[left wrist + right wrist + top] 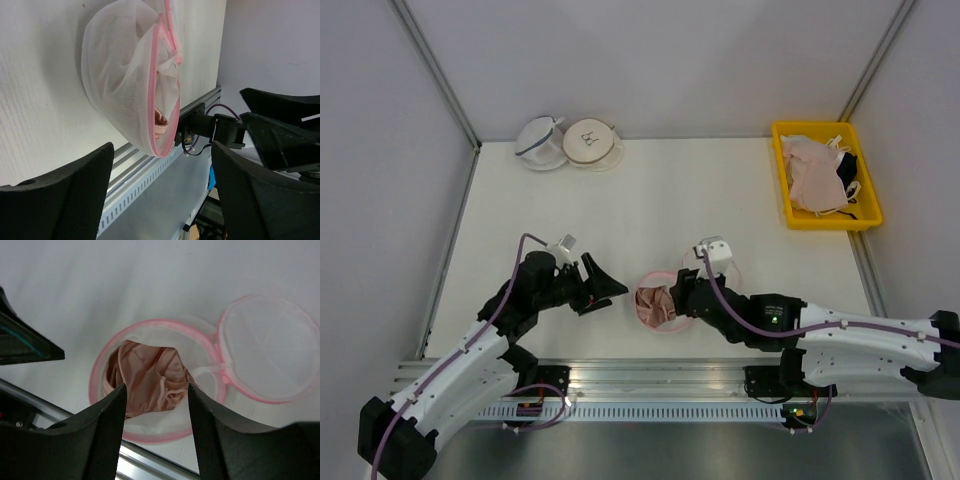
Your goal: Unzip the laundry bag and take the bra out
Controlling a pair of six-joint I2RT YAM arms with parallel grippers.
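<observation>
Right wrist, laundry bag [155, 325] unzipped, bra [150, 377] inside, right claw [156, 388] parted above

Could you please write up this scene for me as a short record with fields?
laundry bag: on the table, unzipped and folded open
bra: bunched inside the bag's open half
right gripper: open, above the bra, holding nothing
left gripper: open, left of the bag, holding nothing
yellow bin: far right, holds pale and black-and-white garments
other pouches: two, side by side at the far left
</observation>
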